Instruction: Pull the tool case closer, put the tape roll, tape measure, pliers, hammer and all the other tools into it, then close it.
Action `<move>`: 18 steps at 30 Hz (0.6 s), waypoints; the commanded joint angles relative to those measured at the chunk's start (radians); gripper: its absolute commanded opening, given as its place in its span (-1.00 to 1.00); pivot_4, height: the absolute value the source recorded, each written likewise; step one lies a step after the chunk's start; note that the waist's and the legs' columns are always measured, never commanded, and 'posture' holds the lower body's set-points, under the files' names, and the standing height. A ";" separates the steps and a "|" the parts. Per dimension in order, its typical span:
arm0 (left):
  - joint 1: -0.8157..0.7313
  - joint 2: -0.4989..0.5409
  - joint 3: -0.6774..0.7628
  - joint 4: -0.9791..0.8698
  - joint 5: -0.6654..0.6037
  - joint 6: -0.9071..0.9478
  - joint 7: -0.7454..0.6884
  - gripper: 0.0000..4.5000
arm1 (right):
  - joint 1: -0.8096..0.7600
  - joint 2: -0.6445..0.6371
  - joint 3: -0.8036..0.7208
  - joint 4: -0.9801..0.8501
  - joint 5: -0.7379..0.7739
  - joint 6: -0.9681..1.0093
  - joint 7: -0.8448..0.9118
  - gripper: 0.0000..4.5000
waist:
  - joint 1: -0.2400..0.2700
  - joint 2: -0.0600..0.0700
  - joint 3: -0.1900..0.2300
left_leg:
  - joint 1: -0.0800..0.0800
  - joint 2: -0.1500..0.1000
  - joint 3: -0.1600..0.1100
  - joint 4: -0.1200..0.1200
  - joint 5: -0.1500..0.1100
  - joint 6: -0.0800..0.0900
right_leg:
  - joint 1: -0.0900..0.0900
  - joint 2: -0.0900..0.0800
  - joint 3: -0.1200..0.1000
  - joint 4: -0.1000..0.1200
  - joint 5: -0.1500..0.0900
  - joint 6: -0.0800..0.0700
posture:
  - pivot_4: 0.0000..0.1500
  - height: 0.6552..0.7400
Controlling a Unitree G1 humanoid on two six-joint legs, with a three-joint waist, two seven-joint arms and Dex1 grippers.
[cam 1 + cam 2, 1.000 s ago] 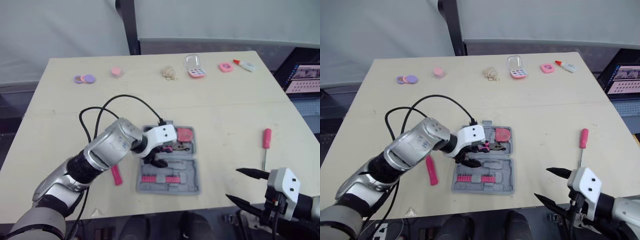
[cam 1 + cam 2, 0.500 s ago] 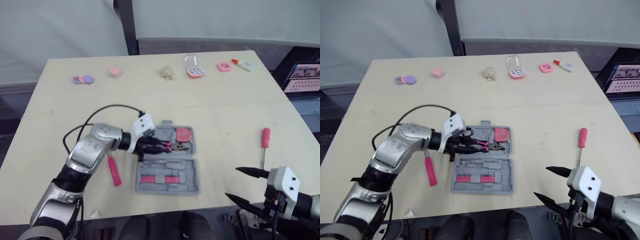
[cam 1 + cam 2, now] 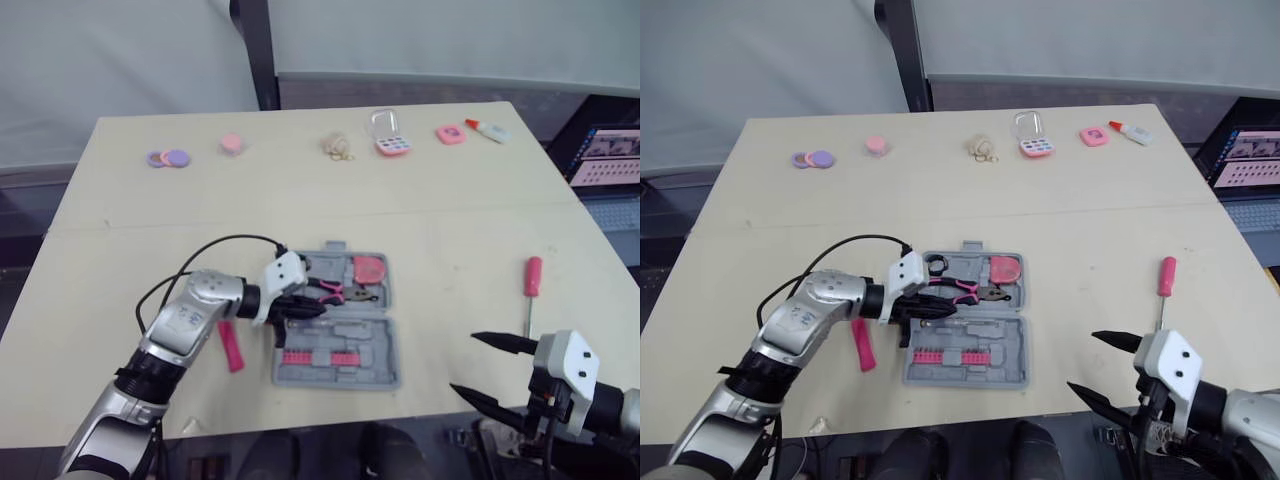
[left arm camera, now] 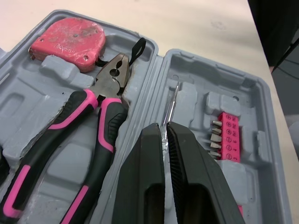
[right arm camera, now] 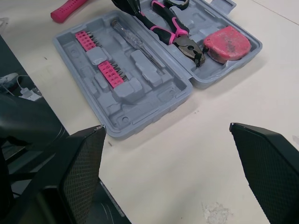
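Pulled back from over the middle of the open tool case [image 3: 385, 378], the left hand [image 4: 164, 128] is now hanging at the case's rim — its two black fingers pressing together, gripping nothing. Pink-and-black pliers [image 4: 100, 105] are lying in the tray just beside the fingertips, the red tape measure [image 4: 67, 42] resting beyond their nose and a thin screwdriver [image 4: 172, 100] straight ahead. A pink-handled tool [image 3: 231, 347] is lying on the table [image 3: 450, 210] by that arm's wrist. Well apart, the right hand [image 3: 463, 363] is holding its fingers wide open — a pink screwdriver [image 3: 533, 277] lying on the table beyond it.
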 commanded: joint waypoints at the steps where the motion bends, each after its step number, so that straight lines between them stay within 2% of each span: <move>1: 0.009 0.010 -0.018 -0.020 0.021 -0.020 -0.002 -0.92 | 0.006 -0.006 -0.024 -0.021 0.008 0.000 0.000 1.00 | 0.000 0.000 0.000 | 0.000 0.000 0.000 0.000 0.000 0.000 | 0.000 0.000 0.000 0.000 0.000 0.000 | 1.00 1.00; 18: 0.019 -0.038 -0.055 0.041 0.079 -0.054 0.030 -0.92 | 0.028 0.003 -0.037 -0.039 0.010 0.002 -0.010 1.00 | 0.000 0.000 0.000 | 0.000 0.000 0.000 0.000 0.000 0.000 | 0.000 0.000 0.000 0.000 0.000 0.000 | 1.00 1.00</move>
